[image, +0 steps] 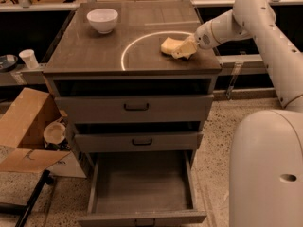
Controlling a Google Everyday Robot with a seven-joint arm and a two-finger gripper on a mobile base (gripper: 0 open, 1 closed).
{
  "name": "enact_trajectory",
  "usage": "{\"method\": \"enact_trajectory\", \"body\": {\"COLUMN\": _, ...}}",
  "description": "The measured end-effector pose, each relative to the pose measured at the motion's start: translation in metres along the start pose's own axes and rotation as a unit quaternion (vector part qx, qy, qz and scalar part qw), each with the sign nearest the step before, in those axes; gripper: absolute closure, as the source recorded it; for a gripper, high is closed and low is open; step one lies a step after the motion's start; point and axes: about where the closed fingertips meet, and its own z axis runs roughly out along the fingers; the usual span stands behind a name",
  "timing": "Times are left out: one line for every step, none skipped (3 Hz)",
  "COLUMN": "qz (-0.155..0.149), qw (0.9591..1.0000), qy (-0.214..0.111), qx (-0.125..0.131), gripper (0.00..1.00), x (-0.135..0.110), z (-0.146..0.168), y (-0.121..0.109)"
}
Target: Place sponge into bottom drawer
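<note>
The pale-yellow sponge (167, 45) lies on the cabinet top (94, 56), at the right side inside a white circle mark. My gripper (183, 49) is at the sponge's right end, low over the top and touching or overlapping it; the white arm reaches in from the upper right. The bottom drawer (142, 217) is pulled out, and its flat floor holds nothing. The two drawers above it, with black handles, are closed.
A white bowl (102, 19) stands at the back left of the cabinet top. An open cardboard box (21, 126) with a cup (54, 132) sits on the floor to the left. A paper cup (29, 58) stands on the left shelf. My white body (265, 169) fills the lower right.
</note>
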Motion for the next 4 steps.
{"method": "enact_trajectory", "body": {"qz": 0.002, "qw": 1.0000, "qy": 0.004, "qx": -0.002, "gripper": 0.66, "x": -0.007, "z": 0.001, "y": 0.005}}
{"method": "enact_trajectory", "body": {"qz": -0.043, "qw": 0.9989, "qy": -0.017, "qx": -0.004, "gripper": 0.89, "x": -0.043, "z": -0.019, "y": 0.026}}
{"method": "enact_trajectory", "body": {"qz": -0.118, "qw": 0.9912, "qy": -0.047, "qx": -0.039, "gripper": 1.00, "x": -0.082, "z": -0.040, "y": 0.066}}
{"method": "enact_trajectory", "body": {"qz": -0.129, "qw": 0.9897, "qy": -0.047, "qx": -0.042, "gripper": 1.00, "x": -0.082, "z": -0.038, "y": 0.068}}
